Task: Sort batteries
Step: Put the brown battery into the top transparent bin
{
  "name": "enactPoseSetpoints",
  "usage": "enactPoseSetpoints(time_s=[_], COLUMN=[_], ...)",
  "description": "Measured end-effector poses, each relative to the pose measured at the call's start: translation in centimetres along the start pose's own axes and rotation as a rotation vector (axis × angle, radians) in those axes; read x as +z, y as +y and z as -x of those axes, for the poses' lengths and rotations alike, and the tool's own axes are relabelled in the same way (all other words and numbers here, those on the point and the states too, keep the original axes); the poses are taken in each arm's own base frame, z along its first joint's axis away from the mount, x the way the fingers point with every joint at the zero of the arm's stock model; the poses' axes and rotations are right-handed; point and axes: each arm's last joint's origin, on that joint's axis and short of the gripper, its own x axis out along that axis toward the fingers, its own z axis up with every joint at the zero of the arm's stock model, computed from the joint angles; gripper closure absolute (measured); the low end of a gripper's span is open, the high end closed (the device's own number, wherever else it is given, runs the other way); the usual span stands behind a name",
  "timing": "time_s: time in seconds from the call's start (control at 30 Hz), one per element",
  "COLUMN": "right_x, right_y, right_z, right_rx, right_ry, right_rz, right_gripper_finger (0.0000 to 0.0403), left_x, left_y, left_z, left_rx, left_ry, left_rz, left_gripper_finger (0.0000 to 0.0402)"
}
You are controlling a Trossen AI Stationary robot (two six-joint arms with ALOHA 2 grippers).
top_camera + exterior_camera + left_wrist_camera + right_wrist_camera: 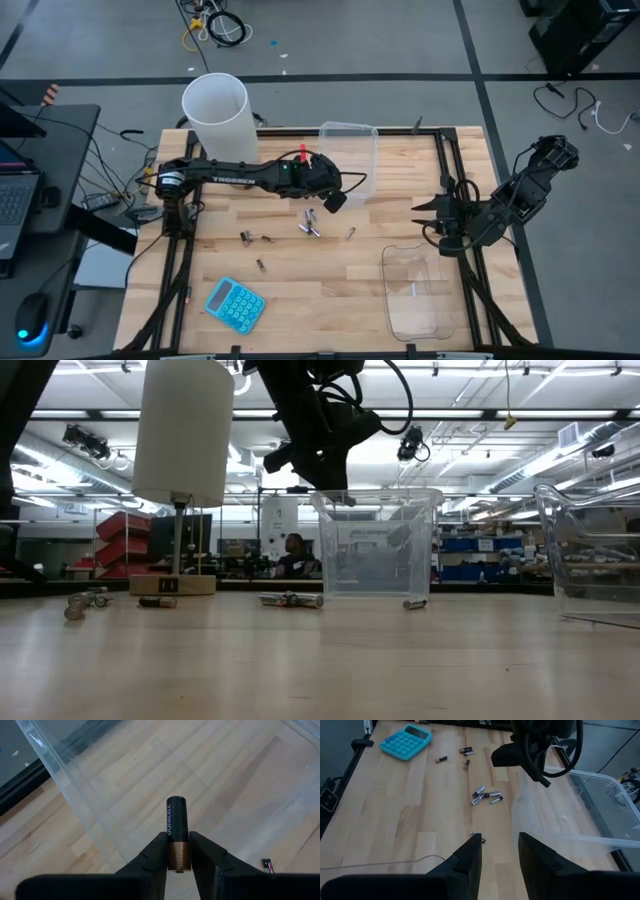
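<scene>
A black-and-copper battery [177, 834] is gripped between the fingers of the left gripper [333, 199], held above the rim of the far clear tub [348, 133], whose floor shows bare. The other batteries [310, 226] are scattered on the table [300, 290]. The near clear tub [415, 318] holds one small item. The right gripper [500, 851] is parked with jaws apart, holding nothing.

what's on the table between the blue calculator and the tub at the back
In the high view, loose batteries lie between the blue calculator and the back tub; the rest is bare wood.
</scene>
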Motion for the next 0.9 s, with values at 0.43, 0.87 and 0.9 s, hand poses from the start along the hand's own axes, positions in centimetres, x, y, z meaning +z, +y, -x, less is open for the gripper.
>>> enactPoseSetpoints(time_s=[0.43,0.87,0.9], right_x=[0.1,0.2,0.2], right_y=[0.0,0.1,0.1], right_z=[0.0,0.0,0.0], right_rx=[0.002,0.008,0.008], right_ry=[-0.005,-0.017,-0.017], right_rz=[-0.004,-0.008,-0.010], right_gripper_finger=[0.0288,0.0288,0.0288], left_x=[0.0,0.8,0.9], left_y=[0.0,-1.2,-1.4], left_z=[0.0,0.4,0.4], left_rx=[0.000,-0.095,-0.115], left_ry=[0.000,-0.097,-0.105], left_rz=[0.003,-0.055,-0.060], left_gripper_finger=[0.0310,0.0310,0.0310])
